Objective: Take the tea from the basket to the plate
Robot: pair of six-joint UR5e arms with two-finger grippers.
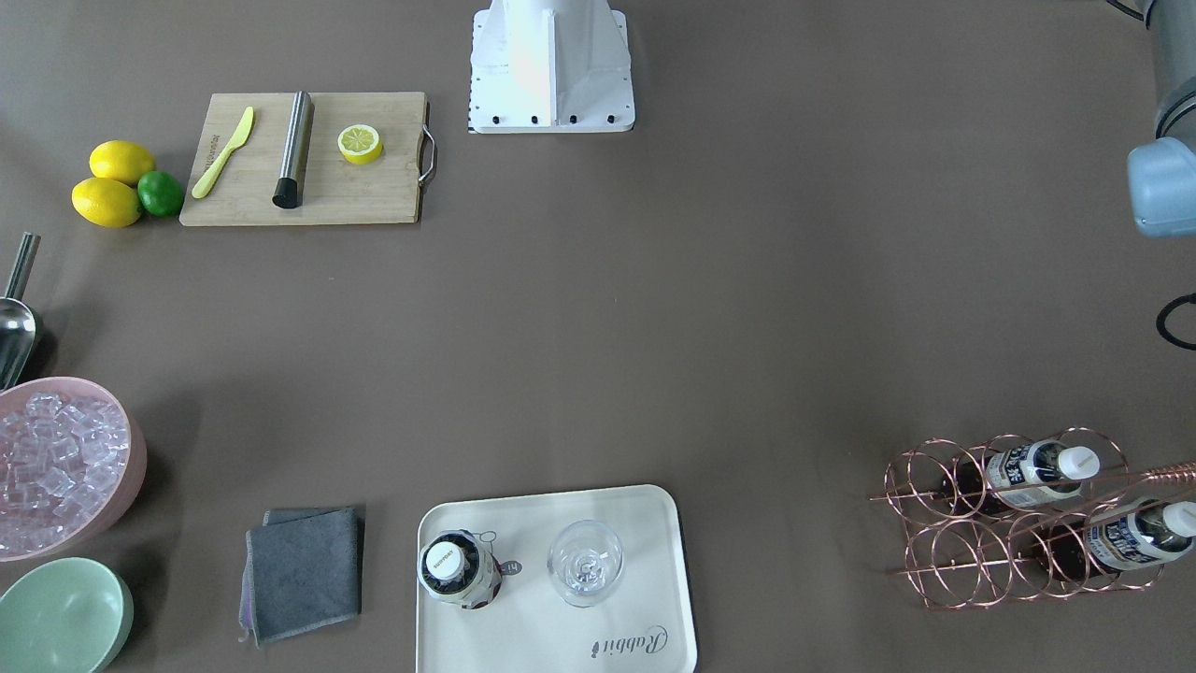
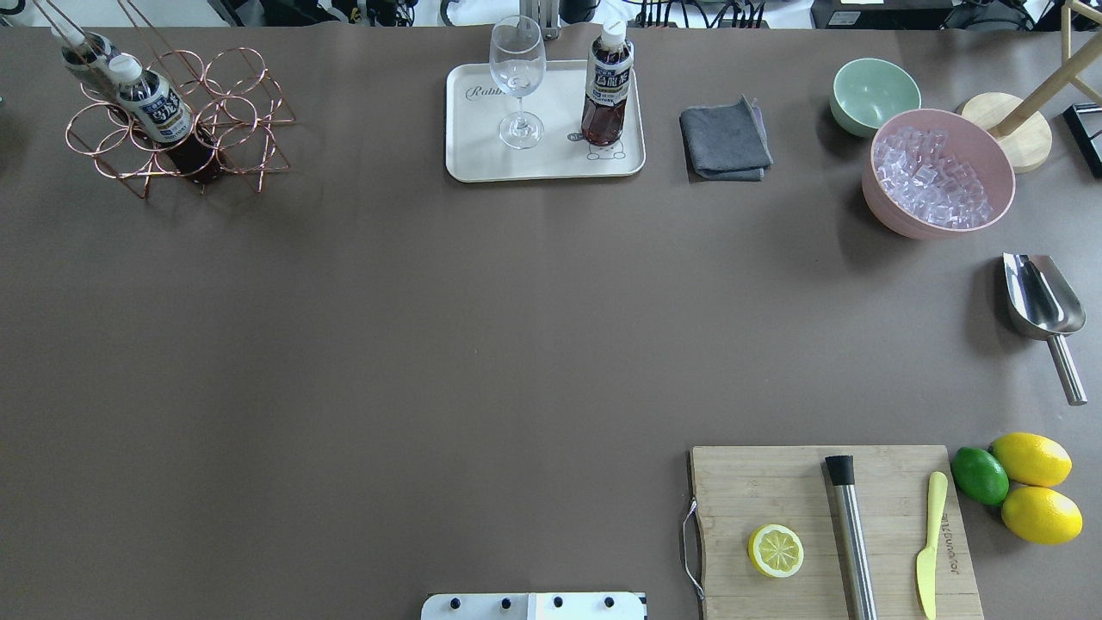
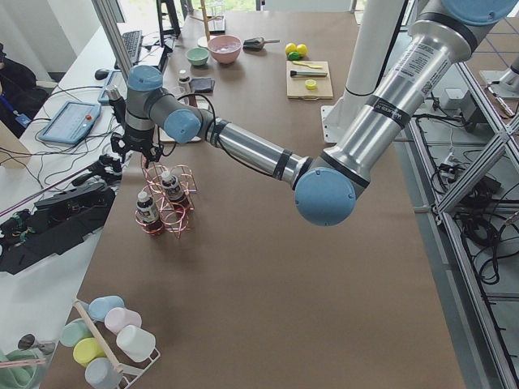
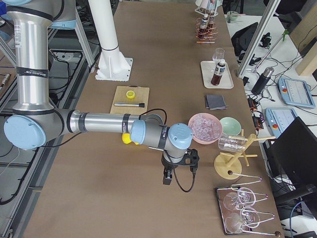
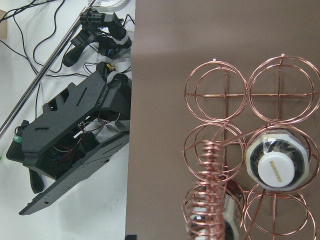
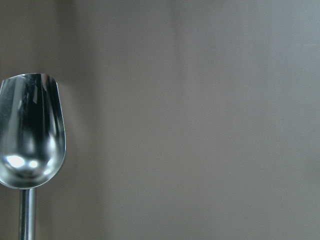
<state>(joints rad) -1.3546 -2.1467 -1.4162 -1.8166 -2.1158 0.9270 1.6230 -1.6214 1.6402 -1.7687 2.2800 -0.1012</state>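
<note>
One tea bottle (image 1: 458,568) stands upright on the cream plate (image 1: 533,636) beside a clear stemmed glass (image 1: 585,563). Two more tea bottles (image 2: 155,108) (image 2: 82,56) stand in the copper wire basket (image 2: 232,112) at the table's far left corner. My left gripper (image 3: 130,150) hangs just above the basket's handle; it shows only in the exterior left view, and it is partly open. The left wrist view looks down on a white cap (image 5: 276,168) in a ring. My right gripper (image 4: 168,176) hovers low over the table; it is open.
A metal scoop (image 2: 1042,301) lies at the right edge, under the right wrist camera. A pink bowl of ice (image 2: 938,172), a green bowl (image 2: 874,90) and a grey cloth (image 2: 725,138) sit right of the plate. A cutting board (image 2: 775,491) holds a lemon half.
</note>
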